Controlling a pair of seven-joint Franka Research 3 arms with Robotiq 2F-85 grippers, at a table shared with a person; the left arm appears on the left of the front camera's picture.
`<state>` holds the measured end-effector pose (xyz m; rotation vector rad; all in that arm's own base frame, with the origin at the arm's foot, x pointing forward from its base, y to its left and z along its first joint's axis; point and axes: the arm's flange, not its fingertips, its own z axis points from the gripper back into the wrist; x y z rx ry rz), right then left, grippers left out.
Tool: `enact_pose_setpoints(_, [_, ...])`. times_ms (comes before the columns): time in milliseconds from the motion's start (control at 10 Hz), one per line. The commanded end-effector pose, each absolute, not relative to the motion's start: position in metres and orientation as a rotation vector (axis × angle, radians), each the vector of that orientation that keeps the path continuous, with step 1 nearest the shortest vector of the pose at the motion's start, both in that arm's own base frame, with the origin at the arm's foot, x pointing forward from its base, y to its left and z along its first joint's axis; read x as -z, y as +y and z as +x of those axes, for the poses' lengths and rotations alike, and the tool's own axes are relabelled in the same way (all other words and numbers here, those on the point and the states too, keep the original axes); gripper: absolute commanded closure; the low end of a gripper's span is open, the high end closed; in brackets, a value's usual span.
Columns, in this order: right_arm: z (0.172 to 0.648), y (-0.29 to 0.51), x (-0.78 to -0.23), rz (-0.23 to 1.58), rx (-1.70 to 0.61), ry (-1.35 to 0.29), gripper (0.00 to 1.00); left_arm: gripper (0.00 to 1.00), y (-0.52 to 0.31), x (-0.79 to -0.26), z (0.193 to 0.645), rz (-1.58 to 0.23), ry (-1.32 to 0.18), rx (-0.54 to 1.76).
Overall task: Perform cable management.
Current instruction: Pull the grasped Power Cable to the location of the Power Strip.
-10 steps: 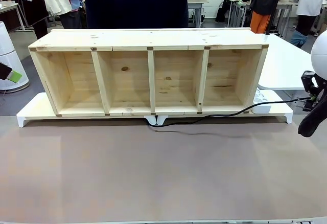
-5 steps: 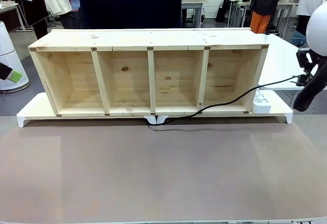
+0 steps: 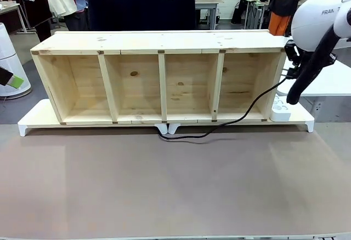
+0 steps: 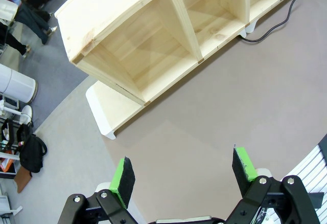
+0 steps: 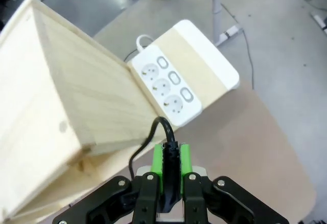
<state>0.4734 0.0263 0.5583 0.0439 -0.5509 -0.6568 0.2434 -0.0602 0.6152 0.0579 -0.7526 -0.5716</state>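
Black cable (image 3: 236, 120) trails from under the middle of the wooden shelf (image 3: 164, 43), across the tabletop (image 3: 164, 185) and up to the right gripper (image 5: 172, 158), whose green pads (image 5: 159, 158) are clamped on its plug end above the white power strip (image 5: 168, 86). Carrying the plug seems the step in hand; next it likely needs lining up over 1 of the 3 sockets. The left gripper (image 4: 182, 169) hangs with jaws apart, empty.

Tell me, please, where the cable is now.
Front view, right side: the cable rises from under the shelf to the right hand, gripping it above the power strip.
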Motion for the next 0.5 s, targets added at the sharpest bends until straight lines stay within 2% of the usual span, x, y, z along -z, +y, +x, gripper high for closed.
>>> enact_pose_setpoints(0, [0.494,0.022,-0.564,0.006,0.682,-0.571,0.85,0.00,-0.061,-0.616,0.244,0.052,-0.757,0.565])
enact_pose_setpoints(400, [0.513,0.009,-0.559,-0.020,0.671,-0.555,0.85,0.00,-0.061,-0.616,0.244,0.052,-0.757,0.565])
